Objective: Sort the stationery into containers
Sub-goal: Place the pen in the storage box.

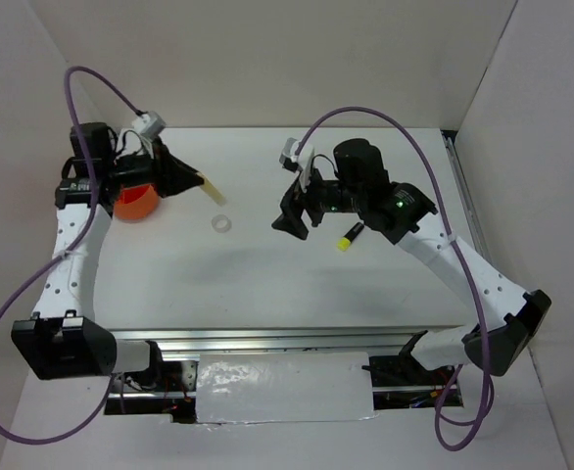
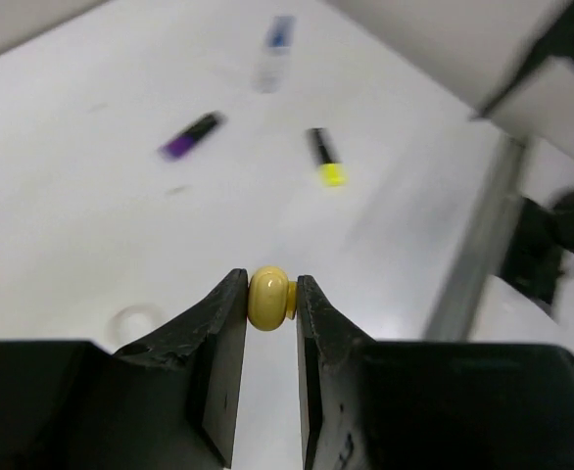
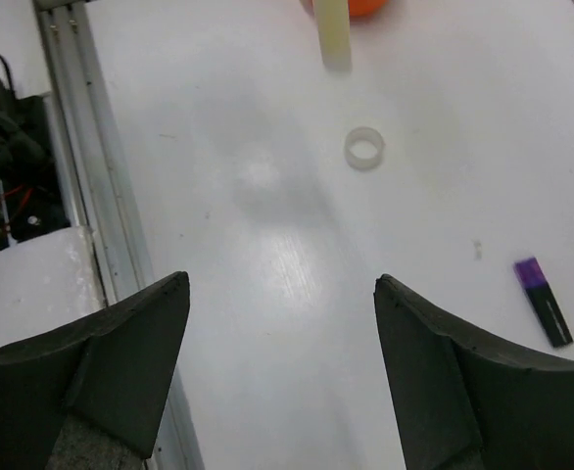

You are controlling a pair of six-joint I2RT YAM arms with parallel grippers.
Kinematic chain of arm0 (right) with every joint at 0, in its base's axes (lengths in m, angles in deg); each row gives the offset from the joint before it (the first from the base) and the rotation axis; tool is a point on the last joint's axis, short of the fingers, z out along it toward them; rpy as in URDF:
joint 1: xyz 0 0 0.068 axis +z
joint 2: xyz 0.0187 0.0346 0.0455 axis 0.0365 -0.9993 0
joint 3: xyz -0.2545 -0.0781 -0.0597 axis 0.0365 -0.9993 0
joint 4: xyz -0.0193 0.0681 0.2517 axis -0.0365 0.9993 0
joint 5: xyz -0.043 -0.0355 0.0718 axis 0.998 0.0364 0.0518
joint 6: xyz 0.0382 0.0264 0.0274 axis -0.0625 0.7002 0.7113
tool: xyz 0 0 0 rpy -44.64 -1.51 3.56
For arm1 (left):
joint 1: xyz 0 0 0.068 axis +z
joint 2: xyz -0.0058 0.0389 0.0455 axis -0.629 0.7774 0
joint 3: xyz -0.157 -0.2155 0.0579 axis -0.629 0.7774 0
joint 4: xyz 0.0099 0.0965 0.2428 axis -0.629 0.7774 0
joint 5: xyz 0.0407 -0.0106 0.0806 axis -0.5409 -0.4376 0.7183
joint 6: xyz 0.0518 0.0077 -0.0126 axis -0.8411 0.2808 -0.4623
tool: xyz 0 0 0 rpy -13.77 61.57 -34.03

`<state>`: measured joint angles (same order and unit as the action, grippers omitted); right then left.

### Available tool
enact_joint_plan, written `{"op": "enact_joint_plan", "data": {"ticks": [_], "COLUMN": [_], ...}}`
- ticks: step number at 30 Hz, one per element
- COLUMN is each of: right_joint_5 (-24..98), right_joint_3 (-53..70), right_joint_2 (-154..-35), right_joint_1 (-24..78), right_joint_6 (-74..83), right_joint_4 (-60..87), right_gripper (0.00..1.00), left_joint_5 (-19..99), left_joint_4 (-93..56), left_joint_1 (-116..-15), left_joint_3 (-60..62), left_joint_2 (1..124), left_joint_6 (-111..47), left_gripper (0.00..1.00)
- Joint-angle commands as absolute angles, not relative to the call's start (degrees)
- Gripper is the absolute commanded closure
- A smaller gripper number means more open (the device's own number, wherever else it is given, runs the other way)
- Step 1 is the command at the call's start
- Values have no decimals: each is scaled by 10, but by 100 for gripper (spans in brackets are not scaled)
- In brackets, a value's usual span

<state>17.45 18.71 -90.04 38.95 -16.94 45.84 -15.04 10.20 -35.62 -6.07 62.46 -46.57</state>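
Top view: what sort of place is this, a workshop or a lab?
Probably a lab test booth: plain white panels box in a white table, the left arm and right arm, trailing purple cables, stand at its near edge, with a black-yellow highlighter and tape ring as props.

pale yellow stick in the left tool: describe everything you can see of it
The pale yellow stick is a plain, smooth, round rod with a rounded end. It looks like plastic and shows no markings. The left tool is clamped on it, one finger on each side. Its free end juts past the tool toward the white tape ring, apart from it. No other contact shows.
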Motion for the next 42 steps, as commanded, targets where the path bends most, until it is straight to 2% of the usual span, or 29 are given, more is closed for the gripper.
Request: {"op": "enact_joint_plan", "data": {"ticks": [1,7,12,21,33,42], "right_joint_5": [202,258,263,242,233,230], "right_joint_3": [170,156,143,116,111,117], "right_joint_2": [-877,-898,-907,-911,-925,-948], "right_joint_1": [361,333,316,294,284,283], "right_joint_6": [-183,-197,-196,-207,-207,-203], "right_joint_4": [491,535,535,523,520,511], "right_gripper": [18,16,14,14,14,14], "left_joint_5": [-43,38,63,71,108,117], "left_joint_4": [173,180,180,151,-23,-27], "left_joint_1": [-277,-116,-65,-60,-68,-115], "left_joint_3": [-114,-169,-219,-278,-291,-338], "left_joint_2": [654,735,807,870,895,938], "left_joint_6": [-553,-585,-586,-551,-407,-402], "left_gripper": [100,100,100,100,100,100]}}
